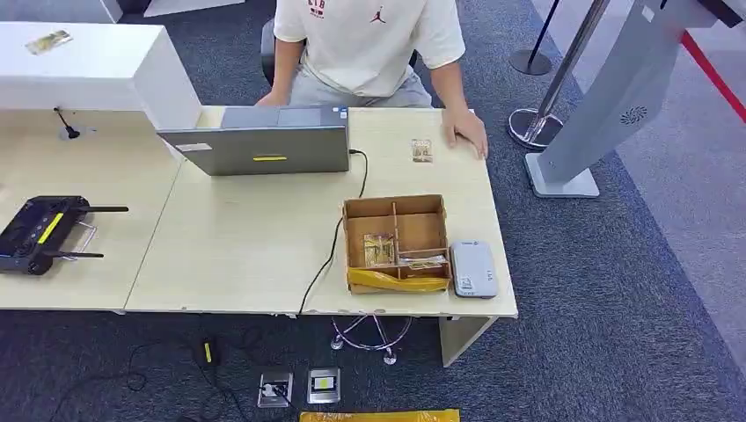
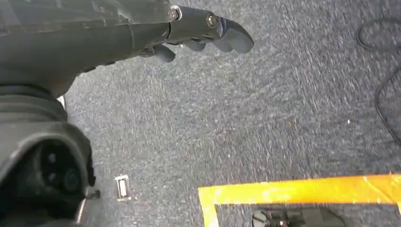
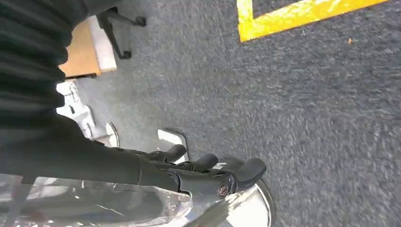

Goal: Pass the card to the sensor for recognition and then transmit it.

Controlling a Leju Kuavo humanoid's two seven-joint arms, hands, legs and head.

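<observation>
Left hand point(image 2: 198, 33) hangs over carpet, fingers loosely spread, nothing held. On the desk point(image 1: 237, 255): laptop point(image 1: 264, 145), then box point(image 1: 396, 242) holding cards point(image 1: 380, 249), reader point(image 1: 473, 268) touching its right side. One card point(image 1: 422, 150) lies near person's hand point(image 1: 466, 132). Right hand point(image 3: 208, 175) empty too, fingers apart, above carpet.

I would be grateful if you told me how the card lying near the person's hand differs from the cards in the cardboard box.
The loose card lies alone, flat on the bare table, at the far side by the person's hand. The boxed cards sit inside the cardboard box, in its near compartments, beside the grey sensor. Both look small and yellowish.
</observation>
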